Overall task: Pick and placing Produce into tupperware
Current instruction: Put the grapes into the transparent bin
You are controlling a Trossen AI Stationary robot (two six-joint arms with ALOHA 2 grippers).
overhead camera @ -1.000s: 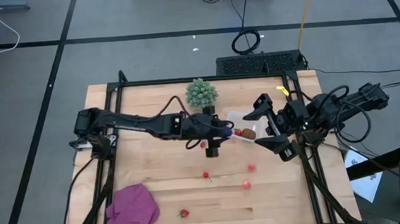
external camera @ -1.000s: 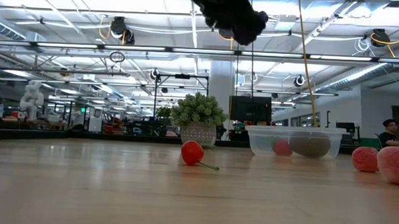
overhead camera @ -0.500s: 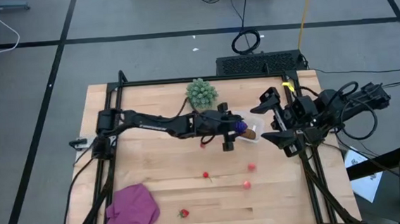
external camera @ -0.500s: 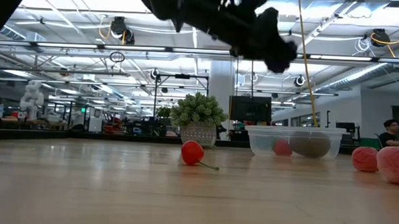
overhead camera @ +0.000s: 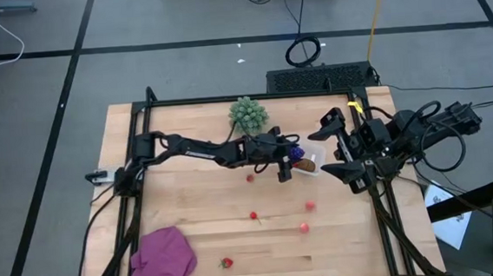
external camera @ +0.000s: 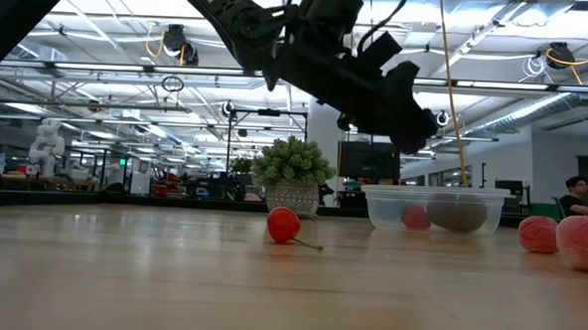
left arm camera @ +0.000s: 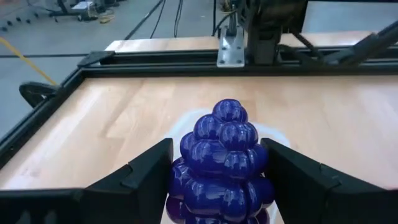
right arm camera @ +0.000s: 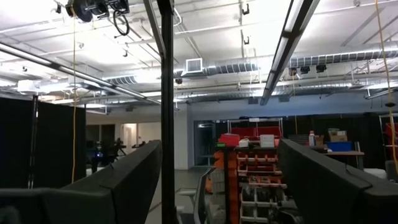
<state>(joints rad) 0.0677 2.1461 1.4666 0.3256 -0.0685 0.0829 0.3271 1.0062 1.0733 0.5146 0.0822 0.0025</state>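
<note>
left pincer [left arm camera: 217, 177] | grips purple grape cluster [left arm camera: 221, 163] | over tupperware [left arm camera: 180, 127]

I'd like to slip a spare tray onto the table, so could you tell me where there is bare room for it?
The widest bare patch is the wood between the green spiky ball and the magenta cloth, along the table's left side. The front right is dotted with red berries. Around the tupperware it is crowded: the left gripper holds the grapes there, beside the right gripper.

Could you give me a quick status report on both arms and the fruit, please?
Left pincer shut on grape cluster, above the clear container. Right pincer open, waiting at the table's right edge. Five red berries on the table. Nothing in the way.
</note>
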